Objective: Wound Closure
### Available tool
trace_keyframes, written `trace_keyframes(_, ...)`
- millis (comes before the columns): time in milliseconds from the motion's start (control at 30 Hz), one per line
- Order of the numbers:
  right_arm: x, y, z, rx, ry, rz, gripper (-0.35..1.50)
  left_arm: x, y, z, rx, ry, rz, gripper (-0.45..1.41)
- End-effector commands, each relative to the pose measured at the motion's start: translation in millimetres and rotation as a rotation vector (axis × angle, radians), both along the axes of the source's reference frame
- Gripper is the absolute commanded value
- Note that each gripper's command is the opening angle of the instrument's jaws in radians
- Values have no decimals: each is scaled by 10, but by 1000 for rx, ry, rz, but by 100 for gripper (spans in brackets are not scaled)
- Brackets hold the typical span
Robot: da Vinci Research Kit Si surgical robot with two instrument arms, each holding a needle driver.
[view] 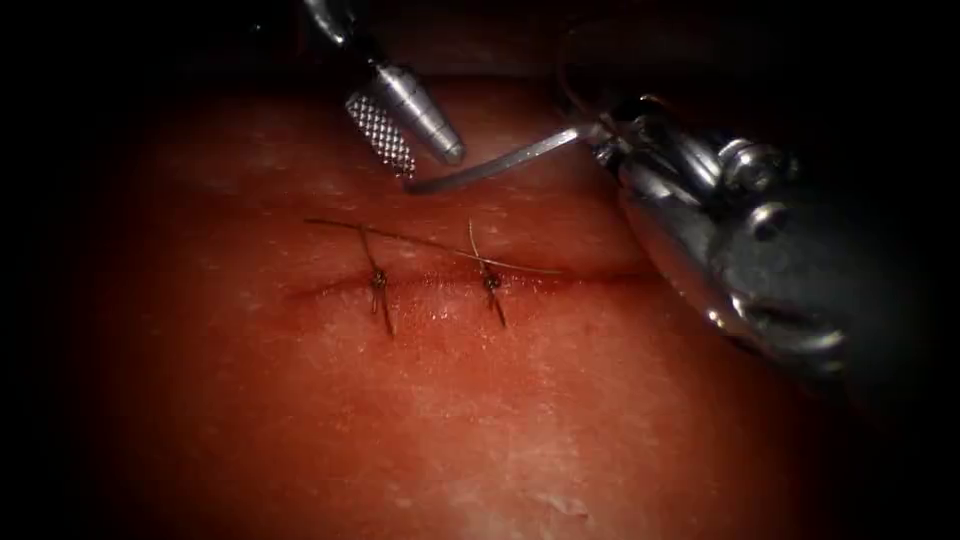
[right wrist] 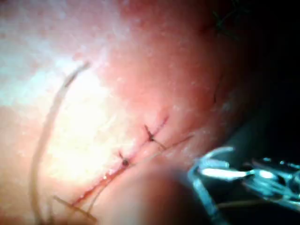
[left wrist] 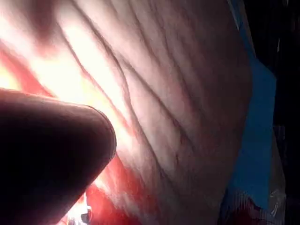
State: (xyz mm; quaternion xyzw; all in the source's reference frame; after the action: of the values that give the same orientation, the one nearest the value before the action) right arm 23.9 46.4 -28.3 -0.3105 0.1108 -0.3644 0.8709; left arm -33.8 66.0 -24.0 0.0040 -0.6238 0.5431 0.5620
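Note:
The tissue (view: 480, 420) has a cut (view: 440, 284) running across the endoscope view, with two knotted stitches (view: 379, 278) (view: 491, 283) on it. My right tool (view: 597, 136) comes in from the right, shut on the curved needle (view: 490, 166) near its tail end. The needle hangs free of the tissue, beyond the cut, with its tip pointing left. My left tool (view: 430, 164) comes down from above with its jaws open, and the ridged jaw's end sits just over the needle's tip. It holds nothing. In the right wrist view the stitches (right wrist: 151, 137) lie along the cut.
A length of thread (view: 430, 243) lies slanting over the tissue just beyond the cut, crossing both stitches' tails. Another strand (right wrist: 47, 131) curves over the tissue in the right wrist view. Blue cloth (left wrist: 258, 140) borders the tissue (left wrist: 164, 93) in the left wrist view.

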Motion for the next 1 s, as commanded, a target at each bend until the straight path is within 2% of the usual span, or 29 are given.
trace_keyframes(33,8,2,5,-2,3,1,-35,-6,5,3,0,-14,7,43)
trace_keyframes(233,12,1,4,0,0,3,-35,-7,-2,-2,54,-23,31,42)
trace_keyframes(300,13,0,4,0,0,4,-35,-5,-5,-4,77,-21,50,30)
trace_keyframes(333,13,0,4,0,-1,4,-35,-4,-5,-4,94,-13,57,18)
trace_keyframes(367,14,0,4,0,2,3,-35,-3,-6,-4,121,2,64,-10)
trace_keyframes(433,15,-1,4,0,1,4,-35,-3,-5,-4,123,-3,66,-23)
trace_keyframes(467,16,-1,4,1,3,3,-35,-5,-4,-3,122,4,73,-35)
trace_keyframes(567,20,1,2,1,1,11,-35,-11,-4,3,109,49,97,-35)
trace_keyframes(633,21,3,0,27,28,101,-35,-12,-6,6,100,53,106,-35)
trace_keyframes(667,22,6,-2,54,76,206,2,-13,-8,8,96,56,114,-35)
trace_keyframes(700,22,9,-4,54,88,238,29,-13,-10,9,94,56,116,-35)
trace_keyframes(733,22,10,-6,50,101,264,46,-13,-11,9,93,55,119,-35)
trace_keyframes(767,23,13,-10,57,172,380,94,-12,-13,10,93,53,125,-35)
trace_keyframes(900,31,17,-22,19,186,435,135,-13,-9,12,99,73,108,-35)
trace_keyframes(967,39,19,-31,-4,206,481,148,-11,-1,14,99,80,89,-35)
trace_keyframes(1000,40,17,-36,-19,215,490,148,-10,1,15,103,78,84,-35)
